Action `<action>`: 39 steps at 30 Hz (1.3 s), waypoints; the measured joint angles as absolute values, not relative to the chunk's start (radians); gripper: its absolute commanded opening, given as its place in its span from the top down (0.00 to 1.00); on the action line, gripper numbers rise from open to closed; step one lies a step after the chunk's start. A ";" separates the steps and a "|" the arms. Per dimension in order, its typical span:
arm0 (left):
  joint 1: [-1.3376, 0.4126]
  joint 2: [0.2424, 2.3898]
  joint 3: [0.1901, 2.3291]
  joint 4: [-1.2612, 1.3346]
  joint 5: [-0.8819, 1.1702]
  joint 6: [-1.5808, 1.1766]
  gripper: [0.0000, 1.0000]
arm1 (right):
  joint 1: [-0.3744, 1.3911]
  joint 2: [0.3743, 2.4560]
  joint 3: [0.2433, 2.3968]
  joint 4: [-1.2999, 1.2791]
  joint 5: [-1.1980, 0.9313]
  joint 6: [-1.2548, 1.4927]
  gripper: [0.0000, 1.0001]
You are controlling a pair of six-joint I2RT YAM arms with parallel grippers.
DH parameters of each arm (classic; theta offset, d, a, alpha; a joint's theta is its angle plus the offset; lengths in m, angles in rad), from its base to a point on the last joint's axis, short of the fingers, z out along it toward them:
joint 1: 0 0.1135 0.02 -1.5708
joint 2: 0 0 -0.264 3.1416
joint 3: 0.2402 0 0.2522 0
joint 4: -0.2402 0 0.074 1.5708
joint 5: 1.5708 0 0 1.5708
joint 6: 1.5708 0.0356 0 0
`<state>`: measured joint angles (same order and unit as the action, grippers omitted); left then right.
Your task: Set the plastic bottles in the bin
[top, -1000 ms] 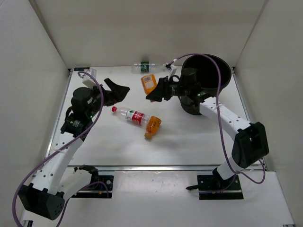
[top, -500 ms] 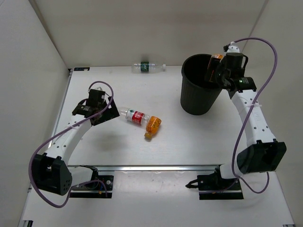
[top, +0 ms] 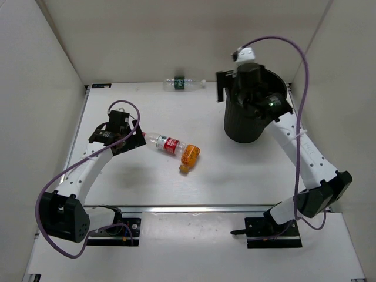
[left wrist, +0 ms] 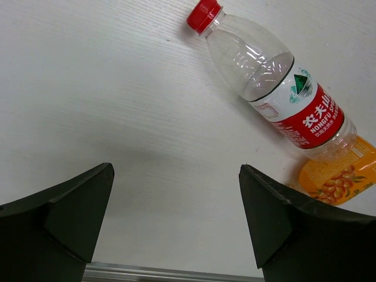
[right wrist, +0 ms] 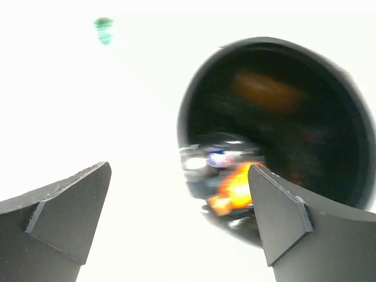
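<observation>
White tabletop (top: 235, 170), pale walls. Top view: right gripper (top: 222, 88) sat at the upper-left rim of the bin (top: 247, 128), upper right of frame. Half a second before it had carried something orange at the bin's far-right rim. Now nothing showed in it, so I'd read that one as dropped in. Three remained out: red-label bottle (top: 167, 144) and orange bottle (top: 189, 156) touching mid-table, green-label bottle (top: 182, 84) by the back wall. Left gripper (top: 130, 140) had hardly moved, just beside the red cap. Left wrist: jaws spread wide, nothing held. Red-label bottle (left wrist: 276, 88) lay upper right of frame, ahead of the fingers, with the orange bottle (left wrist: 338, 176) cut off at the right edge. Right wrist: jaws wide apart, empty, heavy motion blur. Bin mouth at right held an orange smear (right wrist: 235, 188) and a pale glint, probably bottles, count unconfirmed. Green blob (right wrist: 104, 29) at upper left was too blurred to name.
</observation>
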<state>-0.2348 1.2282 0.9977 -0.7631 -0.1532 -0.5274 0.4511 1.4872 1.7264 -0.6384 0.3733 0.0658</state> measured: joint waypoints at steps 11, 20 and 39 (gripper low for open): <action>-0.205 1.202 0.994 -0.773 -0.177 -0.512 0.01 | 0.822 1.517 1.353 -0.514 0.227 0.330 0.01; -0.205 1.148 0.941 -0.823 -0.184 -0.500 0.02 | 0.843 1.662 1.153 -0.343 0.220 0.591 0.01; -0.219 1.118 0.918 -0.838 -0.166 -0.498 0.01 | 0.818 1.714 1.008 -0.121 0.269 0.709 0.61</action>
<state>-0.2192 1.1183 0.9184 -0.8379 -0.1661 -0.4976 0.8185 1.7138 1.0077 -0.1207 0.2691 0.7086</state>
